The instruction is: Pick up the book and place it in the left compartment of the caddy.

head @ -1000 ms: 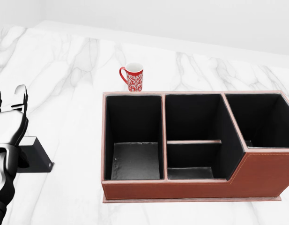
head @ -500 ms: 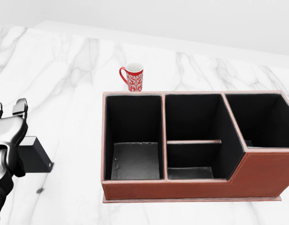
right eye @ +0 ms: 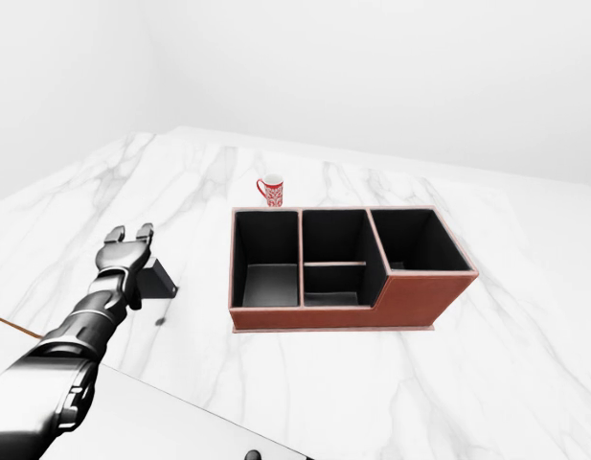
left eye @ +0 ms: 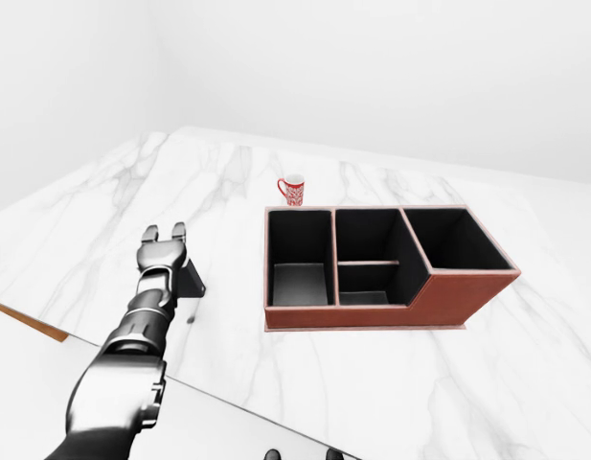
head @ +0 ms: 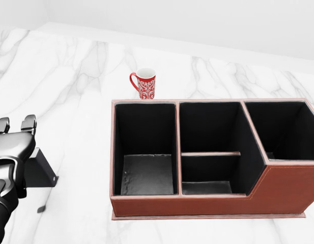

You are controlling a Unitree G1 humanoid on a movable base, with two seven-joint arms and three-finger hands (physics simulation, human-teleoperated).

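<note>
The book (head: 38,168), a dark slab, lies on the marble table (head: 75,81) at the left edge of the head view, well apart from the caddy (head: 207,152), and is partly hidden under the left hand (head: 14,137). Compared with a second ago, that hand has dropped lower over the book and shifted slightly rightward in the head view; its fingers (left eye: 164,233) point away from the camera, spread and not closed on anything. The book itself has not moved. The caddy's left compartment (head: 145,152) holds nothing but its dark floor. A red patterned mug (head: 145,83) stands just beyond the caddy's far left corner, unchanged. The right hand is out of view.
</note>
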